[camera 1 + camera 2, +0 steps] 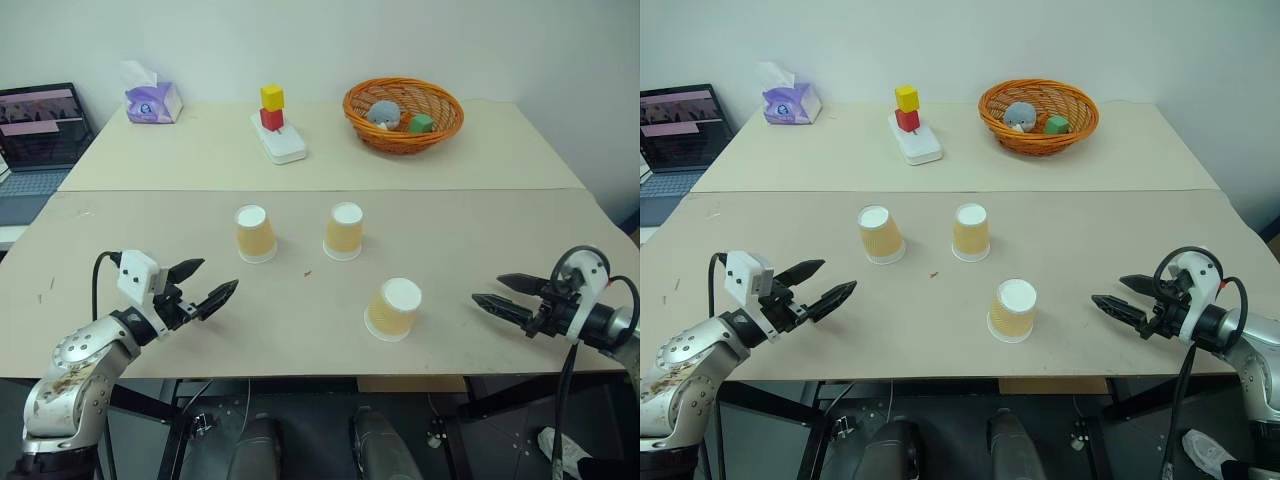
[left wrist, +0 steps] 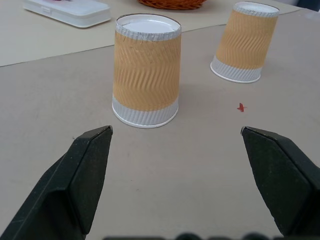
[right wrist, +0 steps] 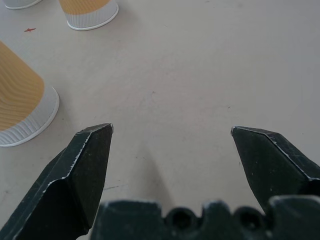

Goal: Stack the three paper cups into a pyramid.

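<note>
From our head cameras, three paper cups stand upside down and apart on the table (image 1: 120, 330), nothing stacked yet: the left cup (image 1: 254, 233) and the middle cup (image 1: 344, 230) sit side by side farther back, the near cup (image 1: 394, 308) stands closer to our edge. Our left gripper (image 1: 205, 283) hangs with fingers apart, and the left cup lies ahead of it and inward; our right gripper (image 1: 490, 290) is likewise spread, with the near cup to its inner side across bare tabletop. We judge the right arm nearer to that cup. Each cup's long axis runs straight up.

Behind, well clear, stand a tissue box (image 1: 153, 100), a red and yellow block tower (image 1: 272, 108) and an orange basket (image 1: 403, 114).

Along our left wrist, the left cup stands just ahead between the spread fingers, unobstructed, a tiny red speck (image 2: 241, 106) beside it.

Along our right wrist, the near cup (image 3: 22, 107) stands off to one side of the open fingers, not between them.
</note>
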Controlling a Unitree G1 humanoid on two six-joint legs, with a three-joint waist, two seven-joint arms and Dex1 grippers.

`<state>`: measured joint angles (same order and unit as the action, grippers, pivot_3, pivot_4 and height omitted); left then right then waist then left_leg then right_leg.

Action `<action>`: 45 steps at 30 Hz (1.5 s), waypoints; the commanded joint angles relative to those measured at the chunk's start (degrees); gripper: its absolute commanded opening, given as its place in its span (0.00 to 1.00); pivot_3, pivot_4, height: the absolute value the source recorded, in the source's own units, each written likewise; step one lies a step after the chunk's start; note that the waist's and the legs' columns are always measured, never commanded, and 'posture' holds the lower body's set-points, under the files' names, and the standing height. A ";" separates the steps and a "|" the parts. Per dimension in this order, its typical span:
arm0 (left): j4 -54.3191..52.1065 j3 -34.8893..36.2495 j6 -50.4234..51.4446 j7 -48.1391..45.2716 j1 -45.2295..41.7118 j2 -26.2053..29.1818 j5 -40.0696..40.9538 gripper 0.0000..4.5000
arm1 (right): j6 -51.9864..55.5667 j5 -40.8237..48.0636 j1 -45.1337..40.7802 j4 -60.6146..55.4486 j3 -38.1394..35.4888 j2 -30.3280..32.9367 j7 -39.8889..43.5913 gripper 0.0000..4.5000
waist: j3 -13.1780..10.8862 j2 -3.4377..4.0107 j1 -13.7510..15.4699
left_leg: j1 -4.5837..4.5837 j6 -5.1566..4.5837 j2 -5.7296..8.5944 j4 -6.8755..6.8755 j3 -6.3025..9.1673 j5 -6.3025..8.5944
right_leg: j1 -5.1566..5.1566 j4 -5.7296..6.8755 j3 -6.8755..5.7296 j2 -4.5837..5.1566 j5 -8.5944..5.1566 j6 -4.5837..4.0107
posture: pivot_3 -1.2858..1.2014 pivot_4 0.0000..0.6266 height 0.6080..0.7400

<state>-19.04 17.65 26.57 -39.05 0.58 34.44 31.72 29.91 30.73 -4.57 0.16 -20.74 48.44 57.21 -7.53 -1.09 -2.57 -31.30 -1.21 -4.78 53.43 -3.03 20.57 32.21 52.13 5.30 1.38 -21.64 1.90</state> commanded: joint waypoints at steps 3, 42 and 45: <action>-2.79 -0.95 0.07 -1.67 0.49 1.66 0.06 0.97 | -0.20 1.89 -1.00 -3.06 -1.52 -0.45 -0.31 0.99 | 0.00 0.00 -0.02 | 0.00 0.00 0.00 0.00 0.00 0.00 | 0.00 -0.01 0.00 0.00 0.00 0.00 | 0.52 0.24 0.38; -13.22 -8.23 5.21 -10.09 -0.13 8.20 6.41 0.97 | 5.93 8.20 -3.22 -20.76 13.34 -1.29 4.67 0.99 | -0.13 -0.13 -0.02 | -0.01 -0.01 -0.03 -0.01 0.10 0.01 | 0.00 -0.08 -0.09 -0.04 -0.05 -0.03 | 0.52 0.24 0.38; -12.83 -8.00 5.32 -9.49 0.65 7.82 6.70 0.97 | 5.25 7.47 -5.31 -19.49 14.77 -1.96 5.04 0.99 | -0.13 -0.13 0.00 | -0.02 -0.01 -0.02 -0.01 0.09 0.01 | 0.00 -0.08 -0.09 -0.03 -0.04 -0.02 | 0.52 0.24 0.38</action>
<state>-31.57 8.02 32.91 -48.93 1.02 42.59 38.32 36.98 38.38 -8.26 -19.17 -5.99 46.73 61.38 -7.66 -1.23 -2.57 -31.31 -1.22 -4.80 53.42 -2.93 20.58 32.20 52.05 5.20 1.35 -21.68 1.87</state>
